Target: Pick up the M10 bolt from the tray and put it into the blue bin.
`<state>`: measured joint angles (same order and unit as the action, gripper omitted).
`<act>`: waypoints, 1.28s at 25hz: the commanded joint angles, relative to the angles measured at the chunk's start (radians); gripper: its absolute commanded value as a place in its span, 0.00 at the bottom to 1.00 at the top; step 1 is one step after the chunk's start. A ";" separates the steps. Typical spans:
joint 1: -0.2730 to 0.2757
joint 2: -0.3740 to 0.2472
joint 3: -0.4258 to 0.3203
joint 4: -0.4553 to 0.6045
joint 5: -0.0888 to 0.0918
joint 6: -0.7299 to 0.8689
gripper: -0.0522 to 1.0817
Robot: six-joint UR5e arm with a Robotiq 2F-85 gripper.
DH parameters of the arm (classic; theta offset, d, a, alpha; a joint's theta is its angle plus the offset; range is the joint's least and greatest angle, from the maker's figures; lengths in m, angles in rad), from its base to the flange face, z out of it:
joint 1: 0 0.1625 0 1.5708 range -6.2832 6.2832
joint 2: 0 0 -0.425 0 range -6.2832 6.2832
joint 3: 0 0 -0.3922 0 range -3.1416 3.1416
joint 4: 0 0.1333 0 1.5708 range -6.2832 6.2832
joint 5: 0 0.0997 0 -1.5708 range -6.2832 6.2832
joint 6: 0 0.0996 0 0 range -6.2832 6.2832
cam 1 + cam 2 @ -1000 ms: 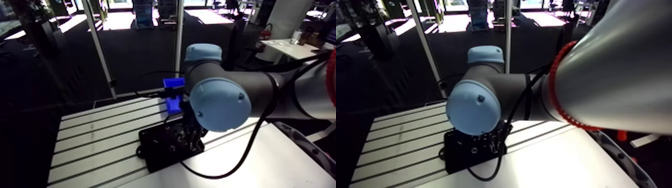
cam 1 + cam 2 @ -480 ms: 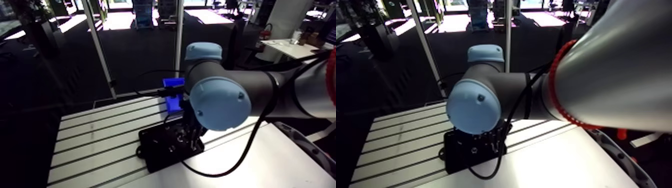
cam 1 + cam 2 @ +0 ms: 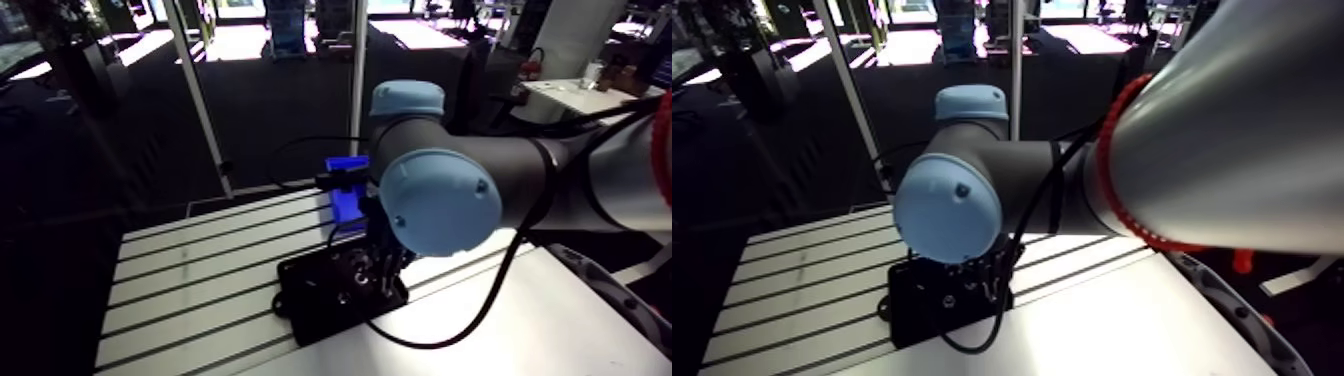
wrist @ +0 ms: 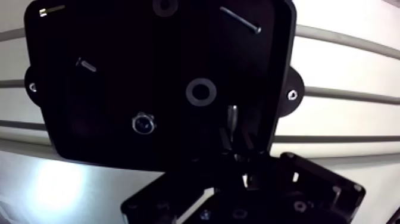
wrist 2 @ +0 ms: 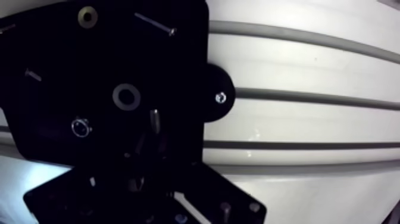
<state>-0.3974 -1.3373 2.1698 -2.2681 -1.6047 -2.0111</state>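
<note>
DOWN AT THE TRAY: In the arm view the slotted aluminium table runs off toward 9 o'clock. The black tray is fixed near its middle, and the blue bin stands just beyond the tray at about 1 o'clock, partly hidden by the arm's wrist, which reaches down over the tray's 3 o'clock side. From the wrist view, the tray's loose hardware starts with a short screw at the gripper's 10 o'clock. Next come a hex nut lying flat and a flat washer at 11 o'clock. Last is a grey shaft, in all likelihood the M10 bolt, at 12 o'clock just ahead of the gripper and near the tray's edge. A long thin screw lies well beyond it. The gripper is black against a black tray, so it cannot be told whether it is open, closed or clamped on the bolt. Whether the bolt rests on the tray or hangs above it is also unclear. On this evidence the task is in its first half: the gripper is at the bolt and the bolt is over the tray. The lift, the carry to the bin and the release are all left to do.
</note>
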 commanded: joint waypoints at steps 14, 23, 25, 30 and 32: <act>0.008 -0.055 -0.093 0.098 -0.036 0.008 0.96; 0.012 -0.093 -0.189 0.227 -0.027 0.015 0.96; 0.014 -0.099 -0.210 0.253 -0.027 0.013 0.97; 0.020 -0.121 -0.273 0.324 -0.027 0.001 0.97; 0.025 -0.121 -0.310 0.361 -0.022 -0.004 0.97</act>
<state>-0.3804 -1.4484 1.9282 -1.9804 -1.6313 -2.0045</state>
